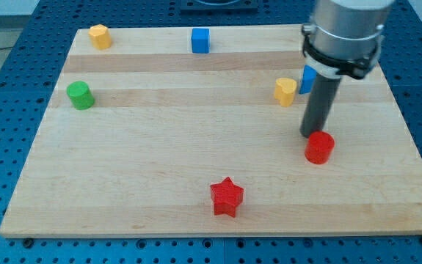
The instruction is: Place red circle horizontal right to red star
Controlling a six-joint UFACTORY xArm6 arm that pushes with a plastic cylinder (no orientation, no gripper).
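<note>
The red circle lies on the wooden board at the view's right. The red star lies near the board's bottom edge, left of and lower than the circle. My tip stands right at the circle's top left edge, touching or almost touching it. The dark rod rises from there to the grey arm at the view's top right.
A yellow block and a blue block, partly hidden by the rod, sit just above my tip. A blue cube and a yellow block lie along the top edge. A green cylinder sits at the left.
</note>
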